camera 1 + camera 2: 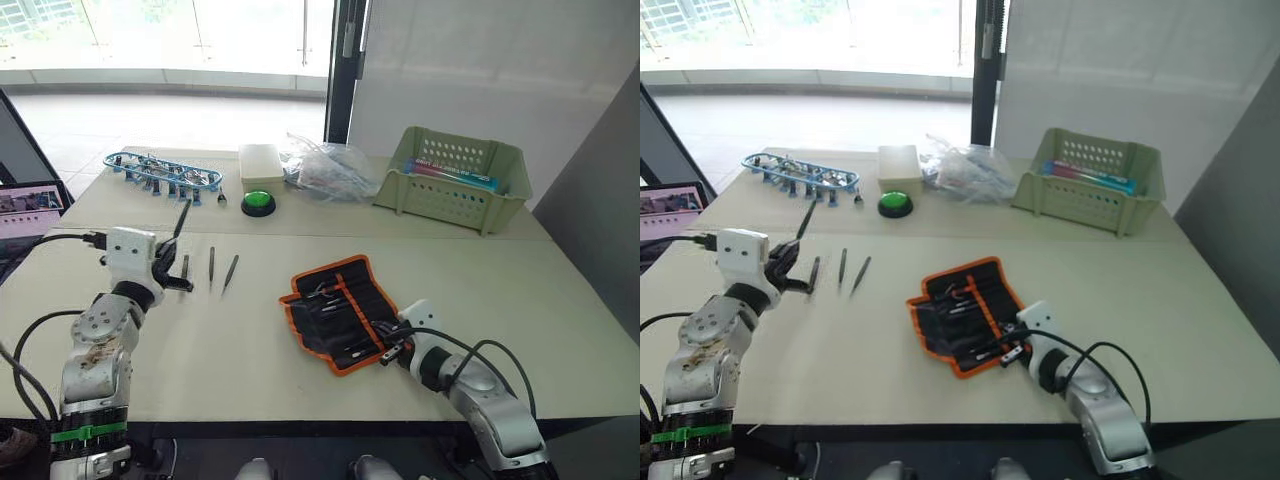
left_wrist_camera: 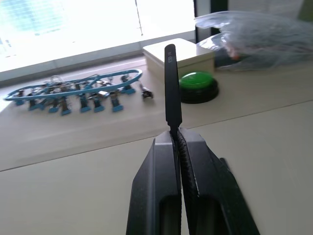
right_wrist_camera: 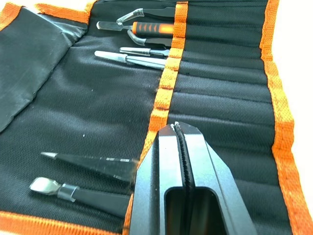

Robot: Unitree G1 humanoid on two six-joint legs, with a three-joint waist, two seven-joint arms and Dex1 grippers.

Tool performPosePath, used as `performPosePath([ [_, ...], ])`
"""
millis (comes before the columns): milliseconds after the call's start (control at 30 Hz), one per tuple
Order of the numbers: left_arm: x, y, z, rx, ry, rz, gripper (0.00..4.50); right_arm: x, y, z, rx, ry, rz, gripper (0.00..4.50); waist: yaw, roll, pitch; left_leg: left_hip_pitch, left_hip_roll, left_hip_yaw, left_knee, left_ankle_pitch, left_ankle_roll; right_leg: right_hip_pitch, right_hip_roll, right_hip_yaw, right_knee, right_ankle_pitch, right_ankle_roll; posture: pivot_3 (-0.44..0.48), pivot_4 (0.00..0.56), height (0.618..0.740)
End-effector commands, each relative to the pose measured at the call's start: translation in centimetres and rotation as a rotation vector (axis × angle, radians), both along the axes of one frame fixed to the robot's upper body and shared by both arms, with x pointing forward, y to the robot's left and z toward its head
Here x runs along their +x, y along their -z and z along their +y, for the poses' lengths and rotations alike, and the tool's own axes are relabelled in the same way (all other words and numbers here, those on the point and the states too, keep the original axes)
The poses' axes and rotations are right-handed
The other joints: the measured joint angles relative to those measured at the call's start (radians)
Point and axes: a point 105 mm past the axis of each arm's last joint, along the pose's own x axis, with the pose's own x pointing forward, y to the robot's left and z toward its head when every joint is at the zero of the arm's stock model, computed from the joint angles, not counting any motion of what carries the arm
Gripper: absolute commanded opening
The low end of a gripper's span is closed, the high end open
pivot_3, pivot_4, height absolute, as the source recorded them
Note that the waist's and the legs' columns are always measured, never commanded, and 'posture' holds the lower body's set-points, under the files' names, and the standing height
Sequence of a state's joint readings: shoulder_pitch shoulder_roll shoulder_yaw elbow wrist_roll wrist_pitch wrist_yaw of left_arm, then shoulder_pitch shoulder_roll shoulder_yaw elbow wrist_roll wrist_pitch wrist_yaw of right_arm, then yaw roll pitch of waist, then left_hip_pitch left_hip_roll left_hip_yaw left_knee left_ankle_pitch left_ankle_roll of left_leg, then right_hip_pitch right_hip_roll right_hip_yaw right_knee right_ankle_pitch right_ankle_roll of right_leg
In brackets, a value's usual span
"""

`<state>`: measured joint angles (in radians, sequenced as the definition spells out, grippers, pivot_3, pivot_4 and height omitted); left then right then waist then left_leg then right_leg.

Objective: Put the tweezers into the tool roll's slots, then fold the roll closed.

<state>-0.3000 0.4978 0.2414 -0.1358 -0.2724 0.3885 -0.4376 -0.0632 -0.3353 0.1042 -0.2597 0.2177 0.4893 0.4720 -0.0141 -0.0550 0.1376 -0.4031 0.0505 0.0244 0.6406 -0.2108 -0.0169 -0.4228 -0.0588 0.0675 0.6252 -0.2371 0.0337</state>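
Observation:
The tool roll [image 1: 338, 312] lies open on the table, black with orange edging. Its slots [image 3: 220, 93] hold several tools, among them black tweezers [image 3: 93, 164] and an orange-handled tool [image 3: 151, 28]. My right gripper [image 3: 179, 127] is shut with nothing between its fingers, its tips over the roll's orange middle stripe at the near edge. My left gripper [image 2: 177, 133] is shut on one black tweezers [image 2: 171, 83], held about level, pointing forward, above the table's left side. Three more tweezers [image 1: 211, 262] lie on the table just right of that gripper.
At the back stand a green plastic basket [image 1: 455, 180], a crumpled plastic bag [image 1: 330, 170], a white box [image 1: 261, 165], a green button [image 1: 258, 203] and a blue rack of clips [image 1: 160, 172]. A laptop screen [image 1: 30, 210] sits off the table's left edge.

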Motion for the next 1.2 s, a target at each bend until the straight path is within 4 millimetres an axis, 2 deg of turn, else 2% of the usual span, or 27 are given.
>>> performPosePath([
  [33,-0.9,-0.7,-5.7,0.058,0.29,0.031,0.03,-0.6,1.6,0.0,-0.019,0.005,0.072,0.0,-0.001,0.0,0.0,0.0,0.0,0.0,0.0,0.003,0.006,0.0,0.0,0.0,0.0,0.0,0.0,0.0,0.15,0.738],
  [100,-1.8,-0.2,-8.7,0.078,0.45,0.087,0.03,-0.7,1.7,-0.1,-0.021,0.008,0.073,0.0,-0.003,0.001,0.001,-0.001,0.0,0.0,0.0,0.004,0.006,-0.001,0.001,0.0,0.0,-0.001,0.0,0.0,0.15,0.738],
  [167,-2.6,0.0,-10.9,0.121,0.565,0.121,0.03,-0.9,1.7,-0.2,-0.023,0.012,0.074,0.0,-0.003,0.002,0.001,-0.001,0.001,0.0,0.0,0.004,0.006,-0.001,0.001,0.0,0.0,-0.002,0.001,0.0,0.15,0.738],
  [233,-3.2,1.1,-12.4,0.176,0.653,0.188,0.03,-1.0,1.7,-0.3,-0.027,0.017,0.073,0.0,-0.003,0.003,0.002,-0.001,0.0,0.0,0.0,0.004,0.007,-0.001,0.001,0.0,0.0,-0.003,0.001,0.0,0.15,0.738],
  [333,-3.8,2.5,-13.6,0.233,0.728,0.278,0.03,-1.1,1.7,-0.4,-0.031,0.027,0.07,0.0,-0.004,0.005,0.003,-0.001,0.0,0.0,0.0,0.004,0.007,-0.001,0.001,0.001,0.0,-0.004,0.001,0.0,0.15,0.738],
  [433,-3.5,3.7,-13.3,0.361,0.726,0.366,0.03,-1.1,1.6,-0.3,-0.031,0.032,0.064,0.0,-0.004,0.005,0.004,-0.001,0.0,-0.001,0.0,0.004,0.007,-0.001,0.002,0.001,0.0,-0.004,0.002,0.0,0.15,0.738],
  [733,-3.2,3.7,-13.3,0.509,0.783,0.43,0.03,-1.3,1.6,-0.1,-0.022,0.051,0.058,0.0,-0.004,0.008,0.008,-0.002,0.0,-0.001,0.0,0.004,0.007,-0.001,0.002,0.001,0.0,-0.005,0.002,0.0,0.15,0.738],
  [867,-3.1,4.2,-13.5,0.531,0.79,0.457,0.03,-1.4,1.6,0.1,-0.016,0.057,0.057,0.0,-0.004,0.008,0.008,-0.002,0.0,-0.001,0.0,0.004,0.007,-0.001,0.002,0.001,0.0,-0.005,0.002,0.0,0.15,0.738],
  [1067,-2.1,4.6,-13.1,0.557,0.736,0.463,0.03,-1.5,1.7,0.2,-0.013,0.063,0.059,0.0,-0.003,0.007,0.008,-0.002,0.0,-0.002,0.0,0.004,0.007,-0.001,0.002,0.001,0.0,-0.005,0.002,0.0,0.15,0.738],
  [1200,-2.0,4.5,-13.7,0.555,0.745,0.456,0.03,-1.5,1.7,0.3,-0.01,0.063,0.06,0.0,-0.004,0.007,0.008,-0.002,0.0,-0.002,0.0,0.004,0.007,-0.001,0.002,0.001,0.001,-0.005,0.002,0.0,0.15,0.738],
])
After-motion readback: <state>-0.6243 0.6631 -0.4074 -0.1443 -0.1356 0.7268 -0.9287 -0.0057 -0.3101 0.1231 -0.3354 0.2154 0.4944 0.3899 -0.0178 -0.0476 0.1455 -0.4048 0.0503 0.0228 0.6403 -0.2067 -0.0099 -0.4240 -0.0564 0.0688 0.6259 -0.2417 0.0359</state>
